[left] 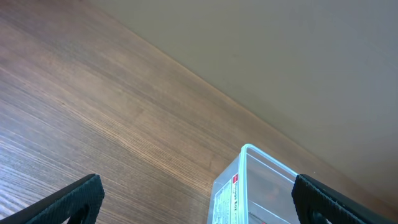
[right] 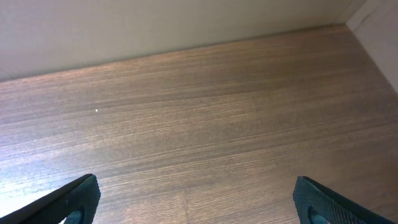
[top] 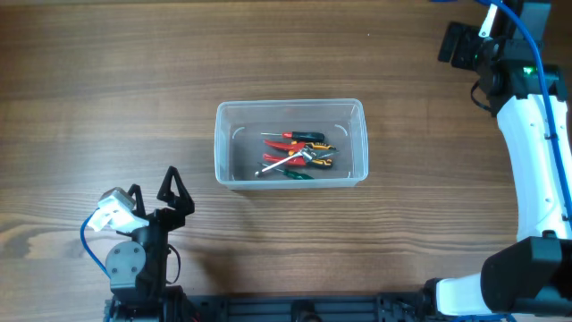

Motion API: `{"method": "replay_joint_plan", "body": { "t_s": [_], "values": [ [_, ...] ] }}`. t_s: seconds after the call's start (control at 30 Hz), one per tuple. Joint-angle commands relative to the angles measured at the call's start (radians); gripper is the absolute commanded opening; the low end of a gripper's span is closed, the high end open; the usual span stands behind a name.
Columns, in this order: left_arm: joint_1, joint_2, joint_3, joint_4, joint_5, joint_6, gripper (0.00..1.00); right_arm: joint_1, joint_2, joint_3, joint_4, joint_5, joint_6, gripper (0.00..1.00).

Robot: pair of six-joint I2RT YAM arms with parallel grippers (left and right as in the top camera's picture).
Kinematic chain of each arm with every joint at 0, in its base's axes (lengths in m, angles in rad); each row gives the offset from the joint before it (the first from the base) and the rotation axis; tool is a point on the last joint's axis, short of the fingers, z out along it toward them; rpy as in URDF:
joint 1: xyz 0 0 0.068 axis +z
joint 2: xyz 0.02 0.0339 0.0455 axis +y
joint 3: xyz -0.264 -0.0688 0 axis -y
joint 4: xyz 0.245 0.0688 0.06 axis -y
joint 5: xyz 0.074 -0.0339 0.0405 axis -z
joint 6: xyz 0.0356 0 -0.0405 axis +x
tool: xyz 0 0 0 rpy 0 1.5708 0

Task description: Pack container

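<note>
The clear plastic container (top: 290,143) stands at the middle of the table, with several hand tools (top: 298,155) with red, yellow, green and black handles lying inside it. A corner of the container with a label shows in the left wrist view (left: 249,186). My left gripper (top: 174,192) is open and empty at the front left, apart from the container; its fingers show in the left wrist view (left: 199,205). My right gripper (top: 456,43) is at the far right corner, open and empty over bare wood (right: 196,202).
The wooden table (top: 107,98) runs to a beige wall at its far edge (left: 298,74). The right arm's white link (top: 536,152) stretches along the right side. The left arm's base (top: 134,259) sits at the front edge.
</note>
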State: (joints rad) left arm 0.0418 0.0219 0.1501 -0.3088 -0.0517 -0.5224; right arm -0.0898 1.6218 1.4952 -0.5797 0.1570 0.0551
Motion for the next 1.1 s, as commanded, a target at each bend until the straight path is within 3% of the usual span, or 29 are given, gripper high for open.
{"method": "replay_joint_plan", "body": {
  "t_s": [0.0, 0.37, 0.47, 0.67, 0.73, 1.07],
  "values": [
    [0.007, -0.019, -0.039, 0.006, 0.029, -0.013, 1.0, 0.001, -0.005, 0.01, 0.002, -0.008, -0.003, 1.0],
    [0.006, -0.019, -0.057, 0.01, 0.035, 0.024, 1.0, 0.001, -0.005, 0.01, 0.002, -0.008, -0.003, 1.0],
    [0.006, -0.019, -0.06, 0.024, 0.034, 0.134, 1.0, 0.001, -0.005, 0.01, 0.002, -0.008, -0.003, 1.0],
    [0.006, -0.019, -0.061, 0.024, 0.048, 0.521, 1.0, 0.001, -0.005, 0.01, 0.002, -0.008, -0.003, 1.0],
    [0.006, -0.019, -0.061, 0.024, 0.048, 0.597, 1.0, 0.001, -0.005, 0.01, 0.002, -0.008, -0.003, 1.0],
    [0.006, -0.019, -0.061, 0.024, 0.048, 0.623, 1.0, 0.001, -0.005, 0.01, 0.002, -0.008, -0.003, 1.0]
  ]
}}
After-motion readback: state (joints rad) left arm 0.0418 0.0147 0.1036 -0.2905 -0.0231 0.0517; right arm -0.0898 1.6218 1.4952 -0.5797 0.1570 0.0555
